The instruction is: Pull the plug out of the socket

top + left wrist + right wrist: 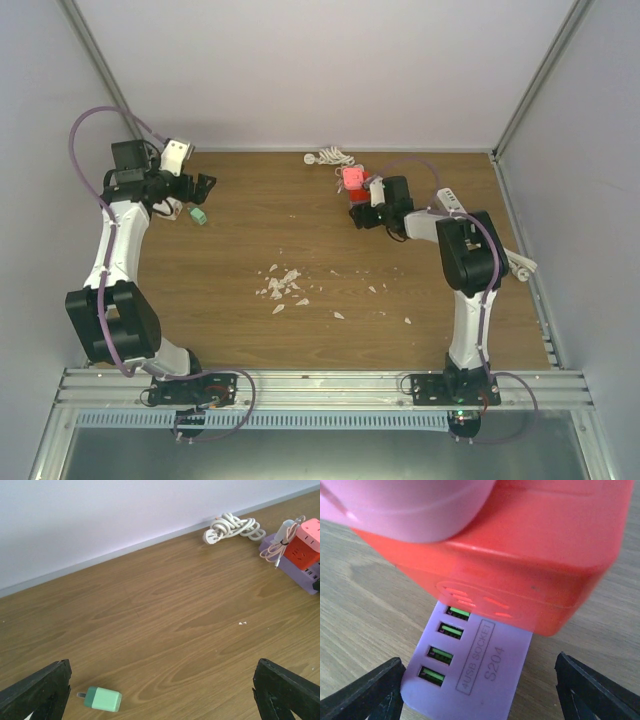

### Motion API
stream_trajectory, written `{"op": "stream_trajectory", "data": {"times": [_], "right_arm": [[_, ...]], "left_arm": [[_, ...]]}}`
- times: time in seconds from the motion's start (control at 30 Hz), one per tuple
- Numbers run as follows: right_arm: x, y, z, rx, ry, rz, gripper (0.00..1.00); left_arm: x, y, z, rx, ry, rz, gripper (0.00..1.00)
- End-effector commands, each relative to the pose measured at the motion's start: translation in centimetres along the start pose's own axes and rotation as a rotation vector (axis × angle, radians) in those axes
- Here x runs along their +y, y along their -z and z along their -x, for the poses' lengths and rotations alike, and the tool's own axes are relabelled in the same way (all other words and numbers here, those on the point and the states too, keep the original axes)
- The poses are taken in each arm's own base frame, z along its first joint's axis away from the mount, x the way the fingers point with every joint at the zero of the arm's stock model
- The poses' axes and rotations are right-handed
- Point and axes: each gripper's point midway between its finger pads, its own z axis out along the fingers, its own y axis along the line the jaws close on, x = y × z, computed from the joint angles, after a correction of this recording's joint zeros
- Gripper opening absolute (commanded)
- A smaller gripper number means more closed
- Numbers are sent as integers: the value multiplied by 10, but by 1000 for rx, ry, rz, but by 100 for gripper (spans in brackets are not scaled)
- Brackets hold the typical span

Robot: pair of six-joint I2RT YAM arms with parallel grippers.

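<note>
A purple USB socket strip (362, 212) lies at the back of the table, right of centre, with a red cube plug (353, 181) seated on top. In the right wrist view the strip (485, 680) fills the middle, with the red cube (520, 555) above it. My right gripper (479, 670) is open, its fingers either side of the strip's near end without touching it; it also shows in the top view (360, 218). A small green plug (102, 699) lies loose on the table, also seen from above (198, 216). My left gripper (161, 680) is open and empty well above the table.
A coiled white cable (330, 156) lies by the back wall. Several white scraps (281, 284) are scattered mid-table. A white power strip (449, 197) sits behind the right arm. Walls and a metal frame close in the table on three sides.
</note>
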Motion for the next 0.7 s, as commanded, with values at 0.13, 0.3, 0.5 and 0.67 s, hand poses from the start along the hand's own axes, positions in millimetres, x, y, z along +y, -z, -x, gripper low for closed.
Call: {"op": "stream_trajectory", "data": {"times": [0.13, 0.3, 0.5, 0.67], "right_arm": [[-7, -14, -6, -26, -9, -81, 76], [-5, -12, -7, -26, 5, -69, 72], [6, -1, -9, -36, 79, -21, 60], [16, 5, -14, -22, 147, 27, 48]], "left_arm": [[0, 3, 9, -13, -40, 4, 99], [-1, 4, 7, -9, -51, 10, 99], [-1, 4, 6, -8, -61, 12, 99], [-3, 3, 4, -1, -92, -4, 99]]}}
